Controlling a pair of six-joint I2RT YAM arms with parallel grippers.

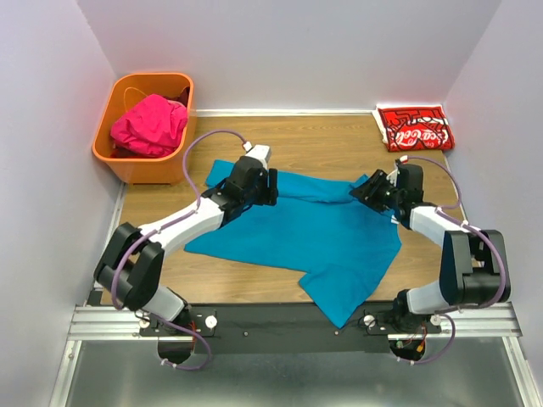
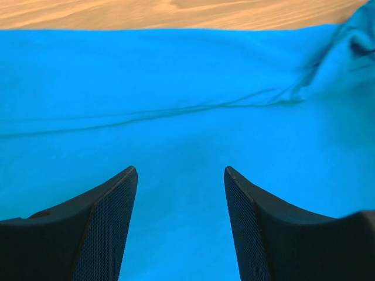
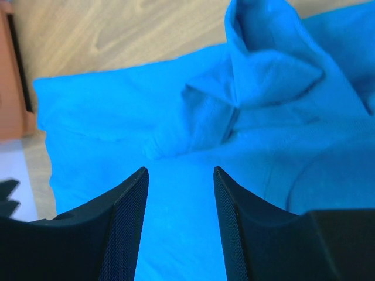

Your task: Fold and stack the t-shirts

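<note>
A teal-blue t-shirt [image 1: 314, 237] lies spread and partly rumpled across the middle of the wooden table. My left gripper [image 1: 270, 188] hovers over its back left part, jaws open with only flat teal cloth [image 2: 176, 105] under the gripper [image 2: 180, 171]. My right gripper [image 1: 361, 191] is over the shirt's back right part, also open [image 3: 180, 170], with a bunched fold of the teal cloth [image 3: 258, 76] just ahead of it. A folded red t-shirt with white script [image 1: 414, 127] lies at the back right corner. A magenta-pink t-shirt [image 1: 148, 125] sits crumpled in the basket.
An orange plastic basket [image 1: 127, 161] stands at the back left corner, and its side [image 3: 12, 88] shows at the left of the right wrist view. White walls close in the table on three sides. A metal rail [image 1: 102, 322] runs along the near edge.
</note>
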